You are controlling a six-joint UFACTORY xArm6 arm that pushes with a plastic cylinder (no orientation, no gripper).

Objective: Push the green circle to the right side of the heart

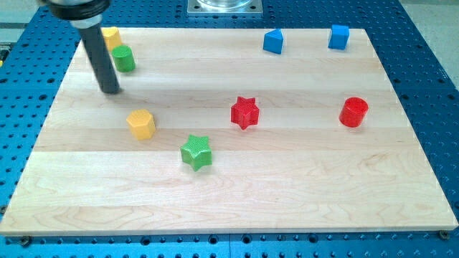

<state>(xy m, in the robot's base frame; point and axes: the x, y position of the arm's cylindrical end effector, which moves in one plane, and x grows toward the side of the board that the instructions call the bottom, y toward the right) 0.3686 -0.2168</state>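
The green circle [123, 59] stands near the board's top left corner. A yellow block [111, 36] sits just above and left of it, touching or nearly touching; the rod hides part of it, so I cannot make out its shape. My dark rod comes down from the view's top left. My tip [110, 91] rests on the board a little below and left of the green circle, with a small gap between them.
A yellow hexagon block [141, 123] lies below my tip. A green star [196, 152] and a red star [244, 112] are mid-board. A red circle [353, 112] is at the right. A blue triangle [272, 41] and a blue cube [338, 36] are at the top right.
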